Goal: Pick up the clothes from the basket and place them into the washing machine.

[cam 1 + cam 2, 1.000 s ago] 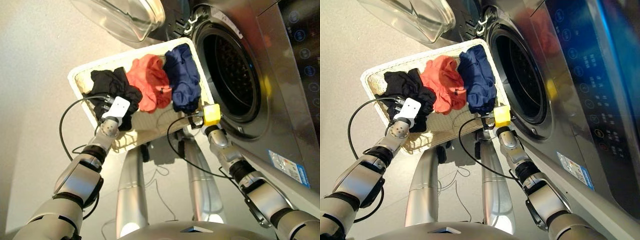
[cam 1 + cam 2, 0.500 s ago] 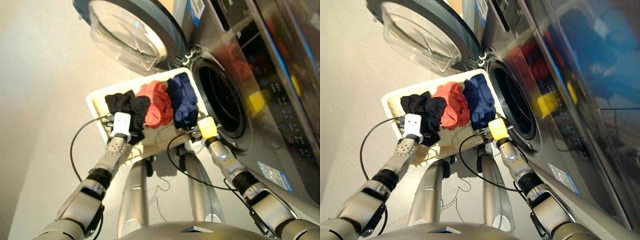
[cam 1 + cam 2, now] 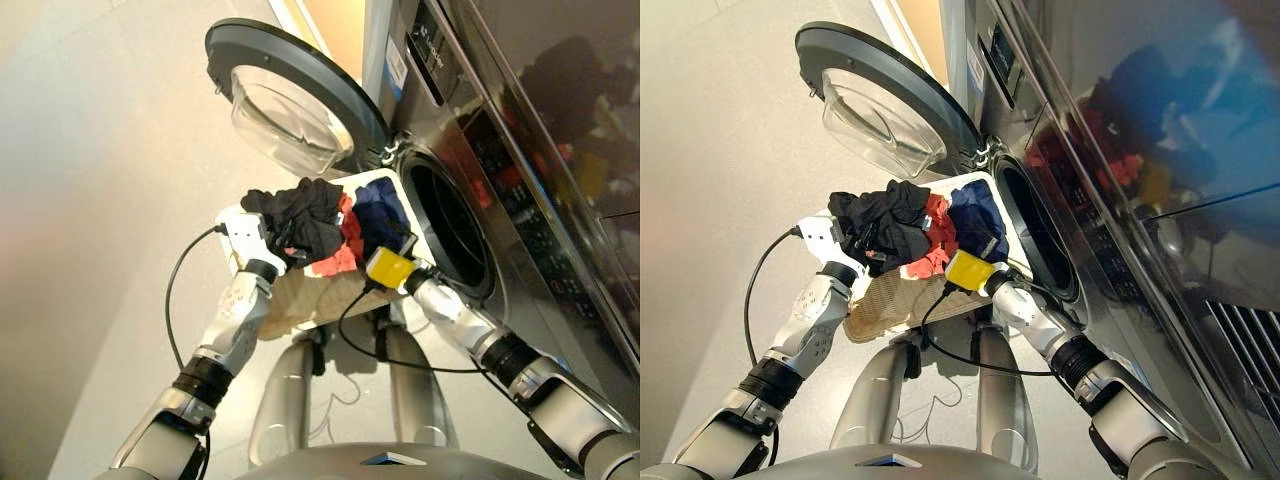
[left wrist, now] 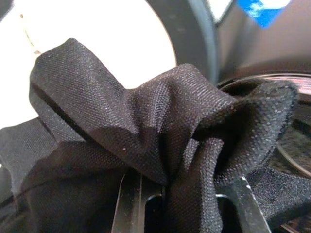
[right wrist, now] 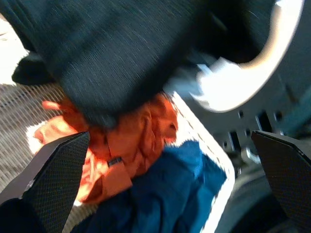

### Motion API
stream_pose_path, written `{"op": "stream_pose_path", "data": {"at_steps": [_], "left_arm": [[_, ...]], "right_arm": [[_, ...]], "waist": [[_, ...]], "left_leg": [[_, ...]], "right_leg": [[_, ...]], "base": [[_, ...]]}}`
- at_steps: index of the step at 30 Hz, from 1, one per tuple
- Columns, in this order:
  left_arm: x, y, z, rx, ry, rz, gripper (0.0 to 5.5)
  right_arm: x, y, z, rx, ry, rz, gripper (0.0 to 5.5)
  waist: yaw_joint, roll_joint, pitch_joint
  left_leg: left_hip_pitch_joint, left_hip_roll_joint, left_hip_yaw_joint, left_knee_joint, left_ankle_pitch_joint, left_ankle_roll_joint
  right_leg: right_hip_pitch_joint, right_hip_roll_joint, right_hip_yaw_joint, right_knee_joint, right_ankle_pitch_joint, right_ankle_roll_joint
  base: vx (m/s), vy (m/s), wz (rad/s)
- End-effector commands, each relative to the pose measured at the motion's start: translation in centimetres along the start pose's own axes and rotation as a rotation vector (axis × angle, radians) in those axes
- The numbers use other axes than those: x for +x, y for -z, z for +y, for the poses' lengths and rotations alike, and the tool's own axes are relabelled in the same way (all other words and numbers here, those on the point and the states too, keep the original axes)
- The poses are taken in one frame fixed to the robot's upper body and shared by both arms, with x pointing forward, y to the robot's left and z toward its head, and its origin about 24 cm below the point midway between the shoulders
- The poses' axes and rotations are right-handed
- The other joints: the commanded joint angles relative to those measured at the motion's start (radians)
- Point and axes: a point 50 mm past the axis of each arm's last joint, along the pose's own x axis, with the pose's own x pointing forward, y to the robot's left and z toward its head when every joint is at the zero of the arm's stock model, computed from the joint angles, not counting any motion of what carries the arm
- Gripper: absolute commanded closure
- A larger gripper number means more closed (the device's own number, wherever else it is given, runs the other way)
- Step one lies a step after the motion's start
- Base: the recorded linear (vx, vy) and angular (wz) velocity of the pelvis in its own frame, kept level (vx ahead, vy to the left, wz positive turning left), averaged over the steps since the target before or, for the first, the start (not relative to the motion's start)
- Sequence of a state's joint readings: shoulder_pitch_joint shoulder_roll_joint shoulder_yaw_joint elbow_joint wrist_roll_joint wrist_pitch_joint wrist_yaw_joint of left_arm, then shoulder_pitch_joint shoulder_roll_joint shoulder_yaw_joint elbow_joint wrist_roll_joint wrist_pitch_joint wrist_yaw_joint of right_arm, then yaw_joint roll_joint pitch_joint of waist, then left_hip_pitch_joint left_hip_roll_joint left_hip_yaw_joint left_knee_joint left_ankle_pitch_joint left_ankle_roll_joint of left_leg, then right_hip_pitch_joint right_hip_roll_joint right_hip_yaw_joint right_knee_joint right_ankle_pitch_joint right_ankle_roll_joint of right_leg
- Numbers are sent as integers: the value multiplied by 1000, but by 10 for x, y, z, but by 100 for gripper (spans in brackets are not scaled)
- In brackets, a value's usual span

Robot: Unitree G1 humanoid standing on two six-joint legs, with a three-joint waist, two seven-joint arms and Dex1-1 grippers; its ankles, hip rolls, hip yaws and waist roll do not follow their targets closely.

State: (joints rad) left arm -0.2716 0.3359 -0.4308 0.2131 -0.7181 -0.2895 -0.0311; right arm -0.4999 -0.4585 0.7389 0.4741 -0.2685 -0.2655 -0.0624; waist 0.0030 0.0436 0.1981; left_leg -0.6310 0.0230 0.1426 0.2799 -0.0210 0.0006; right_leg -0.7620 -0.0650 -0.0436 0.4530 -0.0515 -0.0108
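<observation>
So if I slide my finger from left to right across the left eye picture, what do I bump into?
Left pincer → black garment it holds → coral-red garment → navy garment → washing machine drum hole.

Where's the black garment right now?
In the head views it hangs bunched from the left gripper, lifted above the basket, over the coral-red garment and just left of the washing machine's drum opening.
</observation>
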Motion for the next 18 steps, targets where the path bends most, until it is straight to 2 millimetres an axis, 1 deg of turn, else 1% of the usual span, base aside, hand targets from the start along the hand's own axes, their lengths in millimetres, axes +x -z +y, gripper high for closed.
{"op": "stream_pose_path", "data": {"at_steps": [1, 6, 10, 12, 14, 15, 16, 18], "left_arm": [[4, -21, -27, -87, 116, -127, 550], [3, -18, -44, -154, 191, -106, 550], [4, -17, -57, -226, 238, -89, 550], [3, -18, -65, -247, 295, -81, 550], [2, -19, -67, -263, 308, -76, 550], [-1, -18, -71, -269, 334, -62, 550], [-1, -18, -70, -269, 334, -62, 550], [-2, -14, -71, -267, 349, -40, 550]], "right_arm": [[16, -40, -14, -96, 32, -189, 0], [26, -52, -26, -209, 77, -237, 0], [36, -57, -32, -232, 122, -234, 0], [43, -61, -37, -237, 145, -231, 0], [45, -63, -39, -239, 154, -231, 0], [49, -65, -42, -217, 170, -225, 326], [49, -65, -42, -217, 170, -226, 550], [51, -70, -42, -179, 183, -241, 550]], "waist": [[5, 44, -47], [14, 54, -54], [22, 60, -62], [30, 62, -69], [33, 63, -70], [39, 66, -72], [39, 66, -72], [42, 65, -73]], "left_leg": [[-18, -30, -30, 46, -37, 15], [-27, -32, -34, 49, -38, 18], [-36, -33, -37, 47, -36, 19], [-46, -32, -41, 51, -37, 20], [-49, -33, -41, 52, -36, 21], [-53, -33, -42, 52, -35, 21], [-53, -33, -42, 52, -35, 21], [-54, -33, -43, 52, -33, 20]], "right_leg": [[77, 6, -7, -145, 75, 77], [71, 6, -8, -146, 75, 76], [60, 6, -10, -144, 75, 75], [53, 5, -13, -143, 78, 75], [51, 4, -13, -142, 79, 74], [48, 3, -14, -141, 81, 74], [48, 3, -14, -141, 81, 74], [49, 2, -14, -143, 83, 73]], "base": [[0, 0, 0], [0, 0, 0], [0, 0, 0], [0, 0, 0], [0, 0, 0], [0, 0, 0], [0, 0, 0], [0, 0, 0]]}}
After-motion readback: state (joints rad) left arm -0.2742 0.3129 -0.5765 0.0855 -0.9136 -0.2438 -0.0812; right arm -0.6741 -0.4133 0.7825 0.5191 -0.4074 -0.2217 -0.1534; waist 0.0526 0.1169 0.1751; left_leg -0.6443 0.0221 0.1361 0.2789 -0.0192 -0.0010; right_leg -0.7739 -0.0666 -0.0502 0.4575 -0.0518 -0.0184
